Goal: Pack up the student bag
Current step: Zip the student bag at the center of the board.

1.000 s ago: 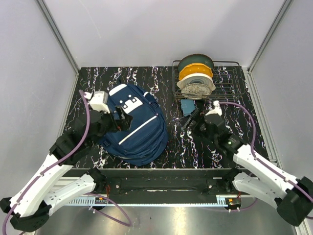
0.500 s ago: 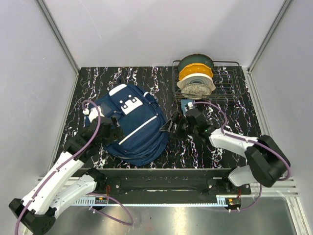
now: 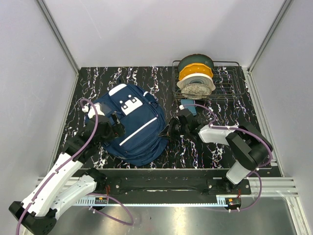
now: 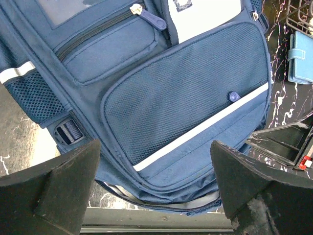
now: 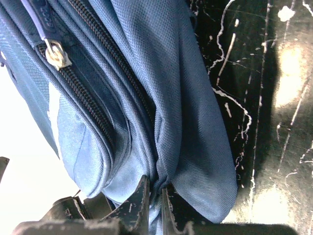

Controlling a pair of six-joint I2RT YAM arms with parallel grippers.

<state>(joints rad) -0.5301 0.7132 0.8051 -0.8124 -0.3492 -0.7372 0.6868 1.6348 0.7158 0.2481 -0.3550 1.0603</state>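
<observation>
1. The bag (image 3: 134, 122) is lying flat on the table (image 3: 195, 154), front face up, top end pointing away from the arms.
2. The left gripper (image 4: 155, 191) is hovering over the bag's front mesh pocket with its jaws spread wide, gripping nothing.
3. The right gripper (image 5: 155, 193) is sitting at the bag's right edge. Its jaws are drawn narrow and are pinching a fold of the bag's side fabric between the tips.
4. The zips in view are lying shut: the front pocket zip (image 4: 146, 17) and the side zips near the brass pull (image 5: 57, 55). No open compartment is showing in any view.
5. A small blue case (image 4: 301, 61) is lying on the table just right of the bag, outside it. A rack (image 3: 238, 78) holding stacked round things is standing beyond the bag's right side.
6. Judgement: packing is looking barely begun. The right arm seems to be steadying the bag. Opening a compartment, loading the loose items and closing it are all left.
</observation>
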